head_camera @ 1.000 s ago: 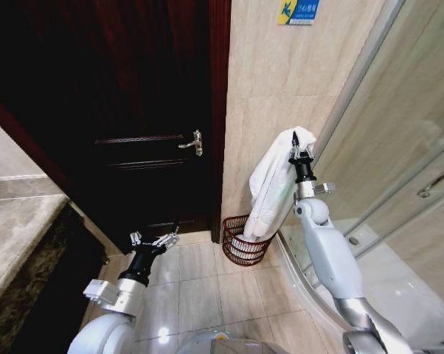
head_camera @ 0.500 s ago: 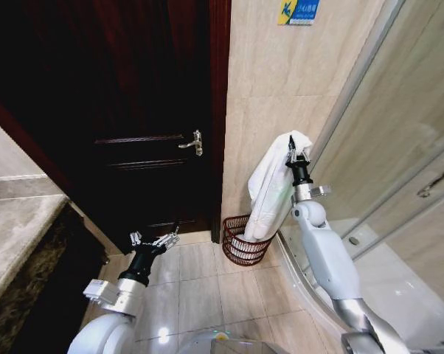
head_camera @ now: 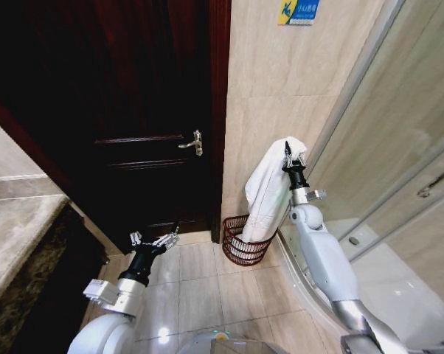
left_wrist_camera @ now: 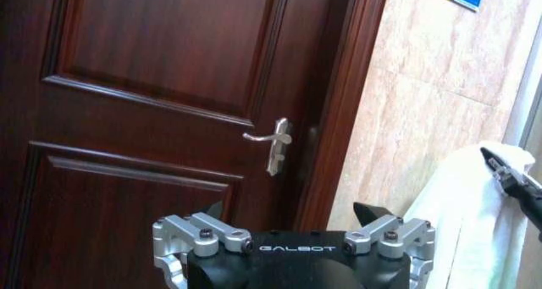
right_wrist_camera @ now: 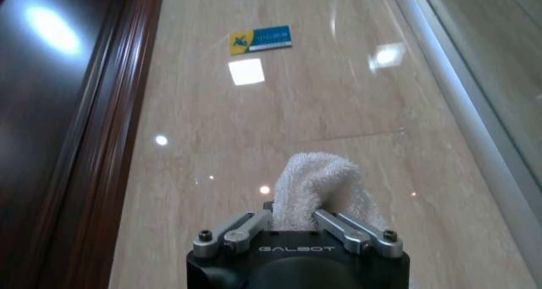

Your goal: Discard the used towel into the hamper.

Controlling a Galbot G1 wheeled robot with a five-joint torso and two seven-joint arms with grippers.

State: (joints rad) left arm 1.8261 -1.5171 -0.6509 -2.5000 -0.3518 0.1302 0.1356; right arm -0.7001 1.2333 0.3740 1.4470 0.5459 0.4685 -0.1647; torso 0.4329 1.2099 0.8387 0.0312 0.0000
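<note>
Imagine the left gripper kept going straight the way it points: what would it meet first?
Most likely the dark wooden door, somewhere near its handle. The left gripper faces it with nothing between, though depth is hard to judge.

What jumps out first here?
The white towel dangling from the right gripper, jaws shut on its top, its lower end hanging into the reddish hamper by the tiled wall. Next, the dark wooden door behind the low, open left gripper.
</note>
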